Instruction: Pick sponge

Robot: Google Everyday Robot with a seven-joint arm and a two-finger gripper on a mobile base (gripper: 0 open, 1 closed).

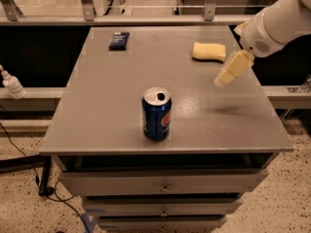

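The robot's pale-yellow hand hovers over the grey desk; it is wide open. The pale-yellow soft foam sponge lies just beyond it, untouched; an off-centre descent could shove the light block aside

One blue soda can, one pale-yellow foam sponge, one dark flat packet; one gripper, above the surface's far right.

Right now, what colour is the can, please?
Can: blue, camera view; gripper hovers near sponge.
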